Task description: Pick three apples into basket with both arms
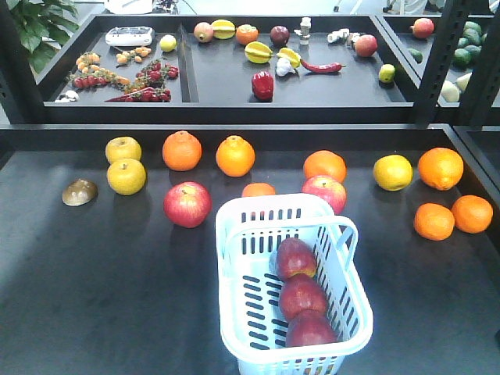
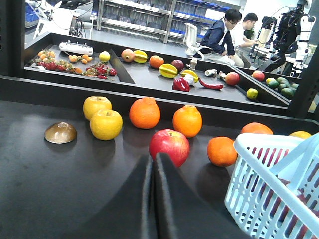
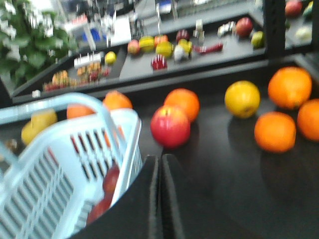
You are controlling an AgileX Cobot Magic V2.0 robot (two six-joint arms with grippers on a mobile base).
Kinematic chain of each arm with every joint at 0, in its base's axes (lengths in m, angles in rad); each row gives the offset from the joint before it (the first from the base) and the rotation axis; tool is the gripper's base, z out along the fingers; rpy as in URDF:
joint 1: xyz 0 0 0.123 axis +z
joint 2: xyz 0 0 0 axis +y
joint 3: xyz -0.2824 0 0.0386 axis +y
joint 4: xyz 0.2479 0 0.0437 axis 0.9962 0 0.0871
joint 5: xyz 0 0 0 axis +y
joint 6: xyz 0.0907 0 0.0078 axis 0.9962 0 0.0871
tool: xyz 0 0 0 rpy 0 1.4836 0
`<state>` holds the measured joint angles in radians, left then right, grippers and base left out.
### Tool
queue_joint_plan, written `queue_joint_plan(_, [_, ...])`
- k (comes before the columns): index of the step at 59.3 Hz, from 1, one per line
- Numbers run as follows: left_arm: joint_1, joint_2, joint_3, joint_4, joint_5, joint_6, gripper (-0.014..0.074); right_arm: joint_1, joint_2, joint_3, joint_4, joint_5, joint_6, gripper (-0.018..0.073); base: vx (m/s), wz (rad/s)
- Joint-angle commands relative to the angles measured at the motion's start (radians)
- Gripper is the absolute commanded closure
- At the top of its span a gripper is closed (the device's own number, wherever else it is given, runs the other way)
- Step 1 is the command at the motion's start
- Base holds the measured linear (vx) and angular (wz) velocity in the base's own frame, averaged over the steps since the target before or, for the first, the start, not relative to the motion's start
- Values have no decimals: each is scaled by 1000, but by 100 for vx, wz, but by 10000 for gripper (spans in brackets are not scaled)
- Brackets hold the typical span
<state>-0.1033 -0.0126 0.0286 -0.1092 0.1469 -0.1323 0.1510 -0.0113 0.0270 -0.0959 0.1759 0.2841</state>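
3 dark red apples [image 1: 301, 297] lie in a row inside the blue-white basket [image 1: 234, 234], so task looks done. Left gripper [image 2: 153, 172] & right gripper [image 3: 159, 172]: fingers pressed together, empty, clear of fruit.

Bright overhead light, right wrist view blurred

My left pincer [image 2: 153, 199] shows in its wrist view as two dark fingers pressed together, only a thin seam between them, gripping nothing. My right pincer [image 3: 160, 199] looks the same: fingers closed flat against each other, empty. Neither arm appears in the front view.
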Motion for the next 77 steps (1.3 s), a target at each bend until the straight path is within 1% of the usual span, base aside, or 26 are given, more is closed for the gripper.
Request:
queue_joint_plan(1, [1,-14,-25,0,-81,-9,603,-65,-13,15,-5,-205,-4,564,0,0])
queue_joint_plan(4, [1,-14,-25,0,-81,-9,603,-94,-13,15,-5,-243,-4,564,0,0])
queue_joint_plan(8, [1,-14,-25,0,-81,-9,603,-107,-13,15,-5,-253,-4,564,0,0])
queue_joint_plan(25, [1,-14,-25,0,-81,-9,603,-108,-13,15,-4,-99,4,564,0,0])
queue_joint_plan(29, [1,-14,-25,0,-81,-9,603,-108,-13,15,-4,-104,18,564,0,0])
queue_joint_plan(77, [1,-14,-25,0,-81,-9,603,-108,-13,14,-4,-108,18,564,0,0])
